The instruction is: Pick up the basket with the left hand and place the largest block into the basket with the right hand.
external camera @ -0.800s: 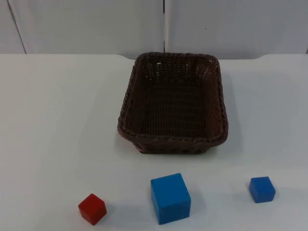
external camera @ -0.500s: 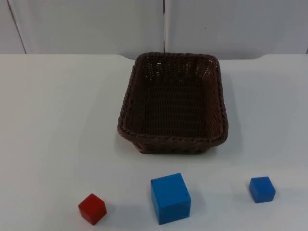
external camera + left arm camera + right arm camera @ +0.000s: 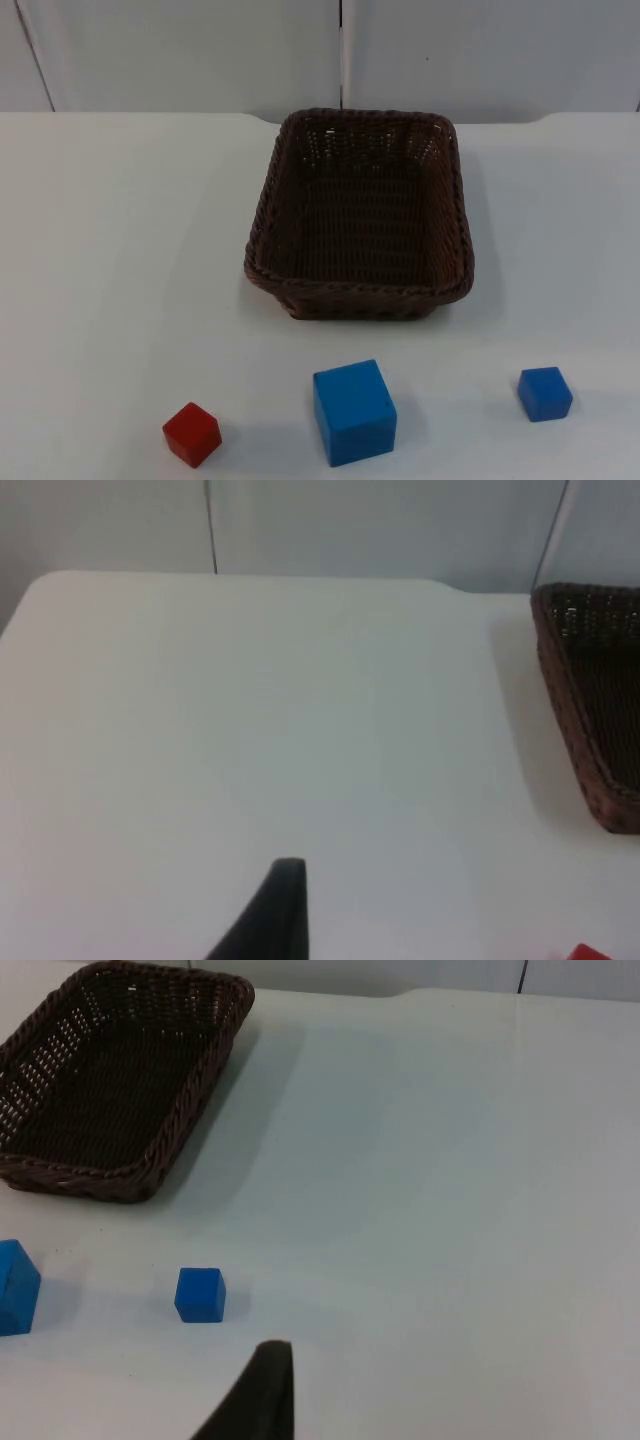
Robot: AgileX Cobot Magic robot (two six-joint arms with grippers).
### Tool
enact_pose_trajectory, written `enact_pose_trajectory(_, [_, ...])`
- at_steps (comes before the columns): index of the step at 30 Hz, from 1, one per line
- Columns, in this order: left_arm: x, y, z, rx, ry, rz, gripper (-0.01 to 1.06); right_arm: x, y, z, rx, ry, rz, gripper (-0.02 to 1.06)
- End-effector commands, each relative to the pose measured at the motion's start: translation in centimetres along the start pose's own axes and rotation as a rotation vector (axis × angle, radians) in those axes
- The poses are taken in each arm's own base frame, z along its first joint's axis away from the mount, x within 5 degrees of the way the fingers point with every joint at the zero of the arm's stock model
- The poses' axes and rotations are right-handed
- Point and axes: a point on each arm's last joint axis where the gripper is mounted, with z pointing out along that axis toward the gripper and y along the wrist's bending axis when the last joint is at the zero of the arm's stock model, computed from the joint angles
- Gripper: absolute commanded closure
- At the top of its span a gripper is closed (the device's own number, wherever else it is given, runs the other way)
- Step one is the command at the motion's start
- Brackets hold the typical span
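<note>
The basket (image 3: 360, 215) sits on the white table (image 3: 120, 260) near the back edge by the grey wall (image 3: 500, 50), with the big blue block (image 3: 354, 412) just in front of it, a red block (image 3: 191, 434) to that block's left and a small blue block (image 3: 545, 393) to its right, all apart. The left gripper (image 3: 275, 915) hangs over bare table well left of the basket; the right gripper (image 3: 260, 1390) hangs near the small blue block, with open table to its right. Whether either gripper's fingers are apart cannot be told.
</note>
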Motion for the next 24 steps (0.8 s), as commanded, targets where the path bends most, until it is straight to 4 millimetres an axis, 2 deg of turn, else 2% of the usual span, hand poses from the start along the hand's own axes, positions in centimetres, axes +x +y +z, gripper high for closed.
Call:
enact_pose_trajectory(1, [-0.6, -0.1, 0.1, 0.01, -0.033, -0.011, 0.0, 0.0, 0.0, -0.1, 0.007, -0.009, 0.003, -0.01])
enact_pose_trajectory(13, [-3.0, -0.2, 0.4, 0.01, -0.081, -0.004, 0.0, 0.0, 0.0, -0.1, 0.007, -0.009, 0.003, -0.01])
enact_pose_trajectory(24, [-6.3, -0.4, 2.3, 0.028, -0.065, -0.008, 0.0, 0.0, 0.0, -0.1, 0.007, -0.009, 0.003, -0.01])
